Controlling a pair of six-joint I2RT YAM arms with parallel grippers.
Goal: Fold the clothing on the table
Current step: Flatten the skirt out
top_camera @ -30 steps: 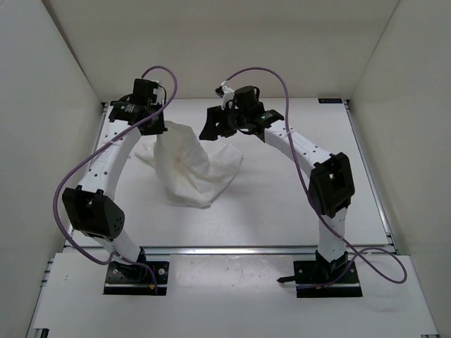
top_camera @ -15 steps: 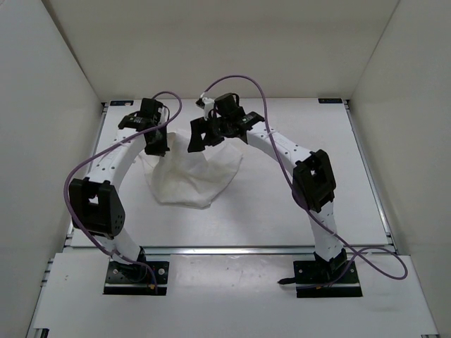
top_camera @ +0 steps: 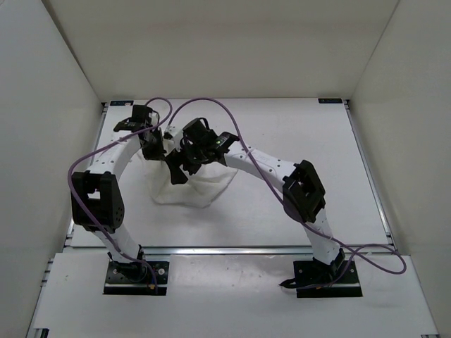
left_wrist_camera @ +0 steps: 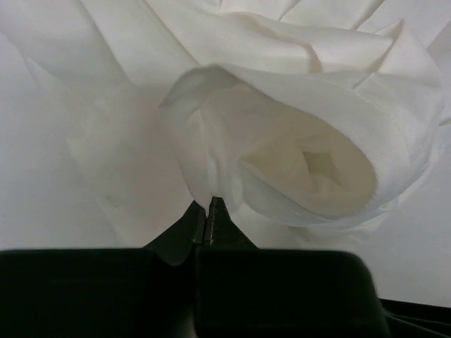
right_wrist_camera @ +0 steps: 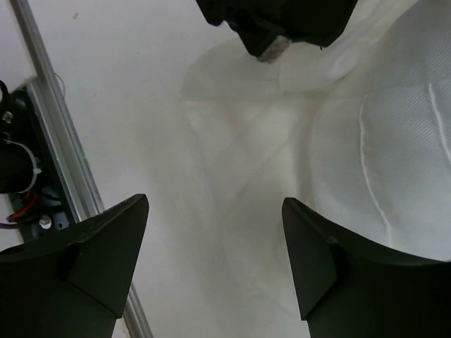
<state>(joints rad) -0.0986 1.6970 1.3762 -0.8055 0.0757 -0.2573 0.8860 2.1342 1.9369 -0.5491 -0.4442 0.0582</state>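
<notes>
Biggest thing first: the flat white rectangular tabletop point(top_camera: 303, 148) fills the middle of the overhead view. Left of centre on it lies the thin white wrinkly fabric garment point(top_camera: 204, 189), bunched in a loose heap. Its lower edge spreads flat toward the bottom of the frame and its upper part is gathered under my two wrists.

My left gripper point(left_wrist_camera: 208, 211) is clenched tight. In its own camera a pinch of fabric runs straight out from between the closed tips and curls into a hollow roll at centre right, so I'm grasping the garment there.

My right gripper point(right_wrist_camera: 215, 236) is spread wide with nothing between its two black fingers. It hovers over a flat, see-through layer of fabric and bare tabletop, with the silver metal rail point(right_wrist_camera: 60, 134) down the left of that view.

This stuff looks feather-light and limp, so I'd expect it to sag and roll wherever I don't support it. My call is that the right fingers want a single-layer hem or corner near the left's pinch, so the pair can stretch it flat.
</notes>
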